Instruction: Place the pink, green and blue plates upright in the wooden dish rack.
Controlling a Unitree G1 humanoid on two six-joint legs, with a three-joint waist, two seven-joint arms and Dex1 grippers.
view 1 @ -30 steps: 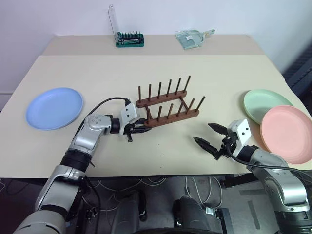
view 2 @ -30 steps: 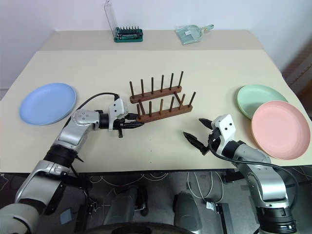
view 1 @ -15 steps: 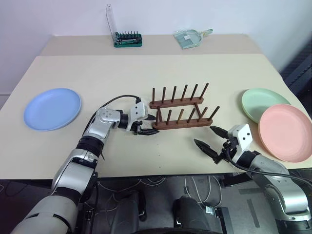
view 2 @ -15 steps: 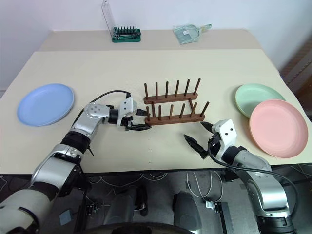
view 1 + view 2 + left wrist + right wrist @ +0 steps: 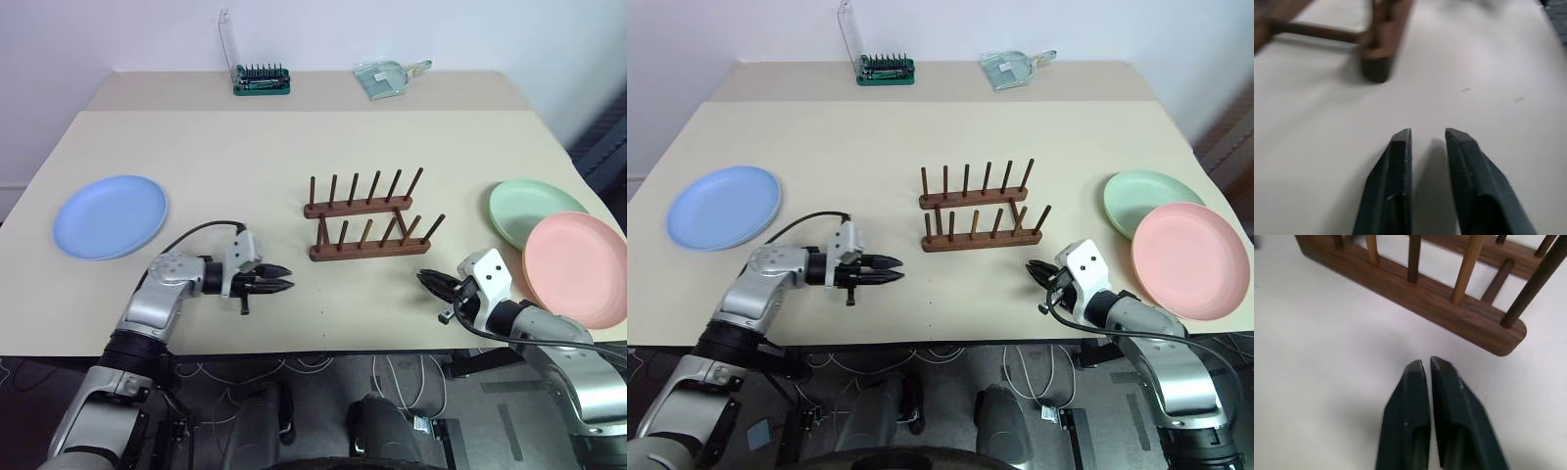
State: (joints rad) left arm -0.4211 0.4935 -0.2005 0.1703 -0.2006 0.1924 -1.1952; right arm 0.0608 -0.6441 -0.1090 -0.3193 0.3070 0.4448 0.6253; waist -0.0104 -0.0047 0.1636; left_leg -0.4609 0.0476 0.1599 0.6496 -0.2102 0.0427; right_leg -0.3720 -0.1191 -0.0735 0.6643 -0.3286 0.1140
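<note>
The wooden dish rack (image 5: pixel 370 220) stands empty in the middle of the table. It also lies ahead of each gripper in the left wrist view (image 5: pixel 1378 63) and the right wrist view (image 5: pixel 1415 293). The blue plate (image 5: pixel 110 216) lies flat at the left. At the right the green plate (image 5: pixel 529 208) lies flat with the pink plate (image 5: pixel 578 267) overlapping its near edge. My left gripper (image 5: pixel 284 286) is left of the rack and apart from it, its fingers (image 5: pixel 1396 161) a narrow gap apart around nothing. My right gripper (image 5: pixel 1426 363) is shut and empty, near the rack's right end.
A green bit case (image 5: pixel 261 80) with its clear lid raised and a clear dustpan-like item (image 5: pixel 384 76) sit at the far edge. The bare tabletop (image 5: pixel 225 157) stretches between the blue plate and the rack. Both grippers are near the table's front edge.
The rack was pushed right and squared up. My left gripper then drew back left, away from it, and its fingers narrowed. My right gripper went from wide open to shut.
</note>
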